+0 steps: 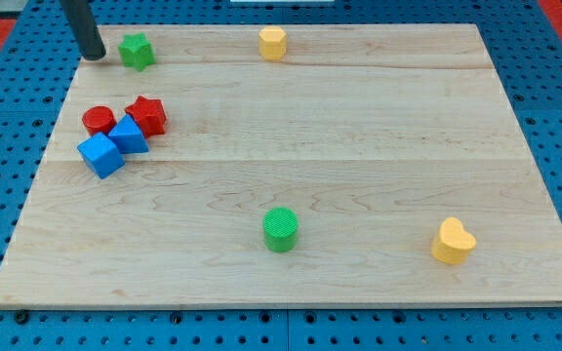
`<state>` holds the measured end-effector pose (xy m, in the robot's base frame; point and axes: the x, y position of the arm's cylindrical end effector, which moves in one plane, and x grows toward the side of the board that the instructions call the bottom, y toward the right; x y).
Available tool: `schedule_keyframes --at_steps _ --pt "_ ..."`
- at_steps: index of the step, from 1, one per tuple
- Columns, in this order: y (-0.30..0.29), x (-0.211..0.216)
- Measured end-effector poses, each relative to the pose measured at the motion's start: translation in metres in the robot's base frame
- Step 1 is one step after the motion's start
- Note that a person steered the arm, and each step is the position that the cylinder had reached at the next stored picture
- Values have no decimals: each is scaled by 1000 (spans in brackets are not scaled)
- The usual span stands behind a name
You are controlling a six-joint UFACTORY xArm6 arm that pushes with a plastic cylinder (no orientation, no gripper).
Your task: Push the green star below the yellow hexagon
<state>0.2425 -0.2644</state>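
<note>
The green star (137, 51) lies near the top left corner of the wooden board (359, 136). The yellow hexagon (273, 43) lies at the top edge, a good way to the right of the star. My tip (94, 56) rests at the board's top left, just left of the green star, with a small gap between them.
A red cylinder (98, 120), a red star (147, 115), a blue cube and a blue triangular prism cluster at the left. A green cylinder (281, 229) stands at bottom centre. A yellow heart (453, 242) lies at the bottom right.
</note>
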Motion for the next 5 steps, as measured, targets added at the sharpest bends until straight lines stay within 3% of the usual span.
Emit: schedule_keyframes --at_steps 2,4,5 --pt "140 13" --pt "220 73" --pt "220 50"
